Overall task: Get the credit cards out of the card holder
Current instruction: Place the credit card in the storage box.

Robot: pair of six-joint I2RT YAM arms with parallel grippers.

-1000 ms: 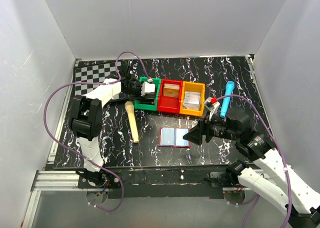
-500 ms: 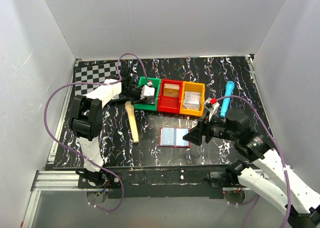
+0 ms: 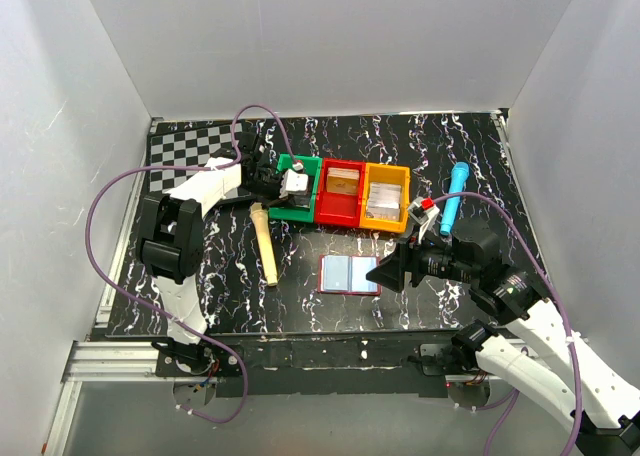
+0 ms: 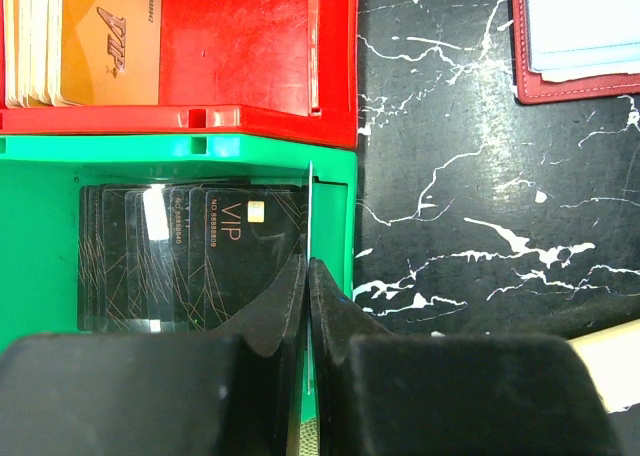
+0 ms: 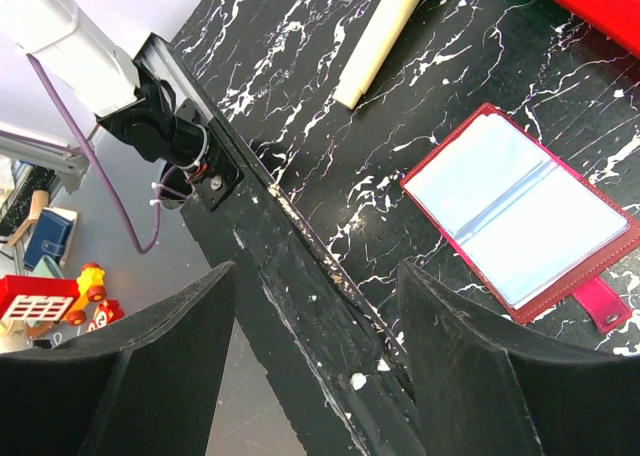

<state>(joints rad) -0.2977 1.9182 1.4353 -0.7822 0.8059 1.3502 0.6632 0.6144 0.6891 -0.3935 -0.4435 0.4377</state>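
left jaws, shut on an edge-on card (image 4: 311,211), hang over the green bin (image 4: 200,148) to sort it; the holder (image 3: 350,274) lies open on the desk (image 3: 460,146), right jaws wide and empty just beside.

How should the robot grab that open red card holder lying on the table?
The best bet is probably the small snap tab poking out from one edge of the card holder. The holder lies open and flat on the table, so its thin edges leave little to pinch. Come down from above, with one finger on each side of the tab.
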